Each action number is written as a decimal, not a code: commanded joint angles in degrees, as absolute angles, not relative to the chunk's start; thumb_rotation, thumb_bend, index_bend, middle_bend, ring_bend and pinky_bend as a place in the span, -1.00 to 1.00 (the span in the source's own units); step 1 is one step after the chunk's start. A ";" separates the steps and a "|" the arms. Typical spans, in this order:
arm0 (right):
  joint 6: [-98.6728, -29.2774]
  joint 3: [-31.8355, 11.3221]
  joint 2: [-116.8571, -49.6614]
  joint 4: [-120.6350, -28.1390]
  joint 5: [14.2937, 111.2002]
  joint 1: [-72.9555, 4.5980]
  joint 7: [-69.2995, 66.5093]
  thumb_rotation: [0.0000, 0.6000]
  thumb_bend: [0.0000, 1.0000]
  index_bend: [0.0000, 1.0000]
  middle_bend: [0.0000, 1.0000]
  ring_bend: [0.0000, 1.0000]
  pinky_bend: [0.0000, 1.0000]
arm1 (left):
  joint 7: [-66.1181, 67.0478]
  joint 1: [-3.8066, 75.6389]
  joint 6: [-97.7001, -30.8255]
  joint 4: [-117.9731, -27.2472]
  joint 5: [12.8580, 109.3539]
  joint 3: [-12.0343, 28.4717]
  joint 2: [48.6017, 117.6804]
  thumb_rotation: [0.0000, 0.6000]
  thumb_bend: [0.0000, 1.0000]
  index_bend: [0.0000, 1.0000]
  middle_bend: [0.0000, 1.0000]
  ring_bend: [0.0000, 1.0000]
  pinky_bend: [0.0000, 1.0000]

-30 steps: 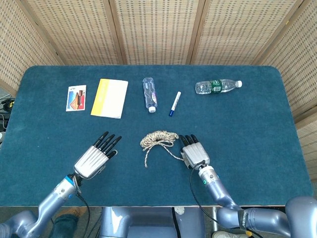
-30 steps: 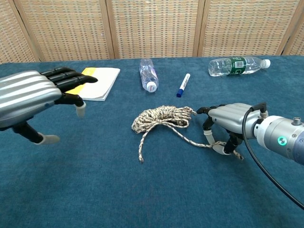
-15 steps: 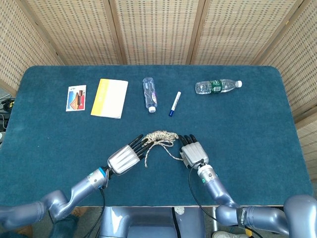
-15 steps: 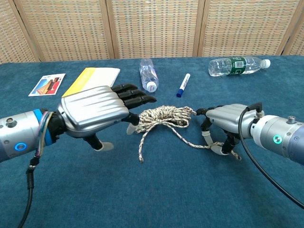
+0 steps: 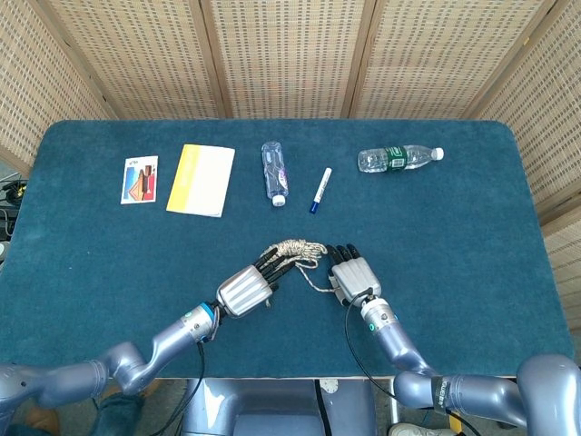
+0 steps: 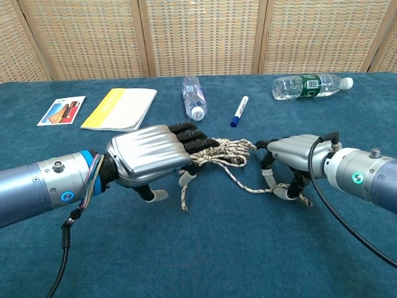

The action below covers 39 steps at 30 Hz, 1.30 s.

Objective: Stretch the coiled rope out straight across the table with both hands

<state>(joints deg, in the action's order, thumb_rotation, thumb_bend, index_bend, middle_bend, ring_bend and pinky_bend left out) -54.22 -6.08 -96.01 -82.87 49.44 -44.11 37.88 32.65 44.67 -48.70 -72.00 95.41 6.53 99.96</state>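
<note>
The beige coiled rope (image 5: 295,250) lies mid-table, a little toward the front. My left hand (image 5: 245,289) reaches in from the left, and its dark fingers lie stretched over the left side of the coil (image 6: 226,150). The thumb hangs beside a loose strand (image 6: 184,195) that trails toward the front edge, and nothing is gripped. My right hand (image 5: 354,277) rests just right of the coil. In the chest view the right hand (image 6: 296,156) has its fingers curled down, pinching the strand that runs out from the coil. The left hand (image 6: 152,158) hides part of the coil.
Along the far side of the blue table (image 5: 472,245) lie a small card (image 5: 139,179), a yellow booklet (image 5: 201,179), a clear bottle (image 5: 275,172), a blue-capped marker (image 5: 320,189) and a green-labelled bottle (image 5: 398,158). Wicker screens stand behind the table.
My left hand has swept from the table's left front to the coil and now lies on it. The right hand has stayed in place on its strand.
</note>
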 commanded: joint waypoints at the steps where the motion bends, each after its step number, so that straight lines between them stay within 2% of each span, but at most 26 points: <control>1: -54.13 -5.91 -96.14 -82.59 49.53 -44.18 37.81 1.00 -0.05 0.29 -1.00 -1.00 -0.98 | 32.56 45.39 -48.48 -71.02 95.01 6.12 100.65 1.00 -0.40 0.00 -1.00 -1.00 -1.00; 17: -53.12 -5.61 -96.68 -80.06 48.68 -44.43 37.22 1.00 -0.05 0.29 -1.00 -1.00 -0.98 | 33.19 48.52 -47.31 -66.98 93.31 4.89 104.04 1.00 -0.36 0.00 -1.00 -1.00 -1.00; 32: -52.56 -5.45 -96.90 -79.41 48.85 -44.57 36.38 1.00 -0.05 0.29 -1.00 -1.00 -0.98 | 32.08 49.24 -49.31 -65.83 92.68 3.29 104.34 1.00 -0.20 0.04 -1.00 -1.00 -1.00; 39: -52.60 -5.35 -96.85 -79.43 48.68 -44.54 36.37 1.00 -0.04 0.30 -1.00 -1.00 -0.98 | 32.52 49.42 -49.49 -65.70 92.00 2.87 104.61 1.00 -0.20 0.06 -1.00 -1.00 -1.00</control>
<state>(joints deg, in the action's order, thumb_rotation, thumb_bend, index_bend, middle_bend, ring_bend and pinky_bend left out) -52.59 -5.34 -96.85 -79.44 48.68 -44.54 36.37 32.51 49.40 -49.46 -65.72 92.02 2.88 104.59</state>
